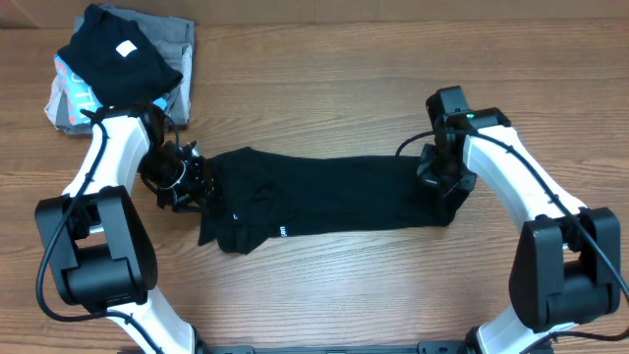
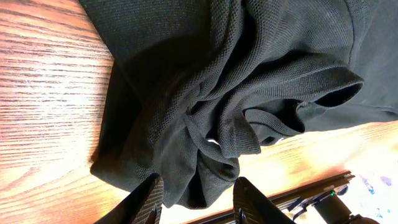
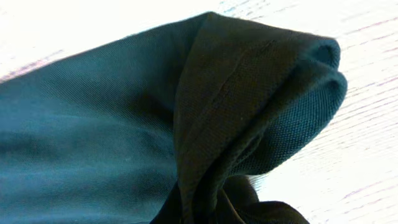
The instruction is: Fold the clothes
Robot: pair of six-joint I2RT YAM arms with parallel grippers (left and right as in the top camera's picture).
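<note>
The clothes [image 1: 324, 202], one black shirt, lie stretched in a long band across the middle of the table. My left gripper [image 1: 197, 187] is at its bunched left end. In the left wrist view the left gripper [image 2: 200, 183] is open, with a fold of the clothes [image 2: 249, 74] hanging between the fingers [image 2: 149, 199] and a gap on the right side. My right gripper [image 1: 442, 182] is at the shirt's right end, shut on the fabric. In the right wrist view the clothes [image 3: 93, 124] fill much of the frame and the fingertips show at the bottom.
A stack of folded garments sits at the back left: a black piece with a white label [image 1: 118, 54] on grey [image 1: 175, 34] and light-blue [image 1: 69, 87] ones. Wooden table [image 1: 314, 88] surrounds the shirt. The table's near edge with a dark rail [image 2: 311, 190] lies well in front of the left gripper.
</note>
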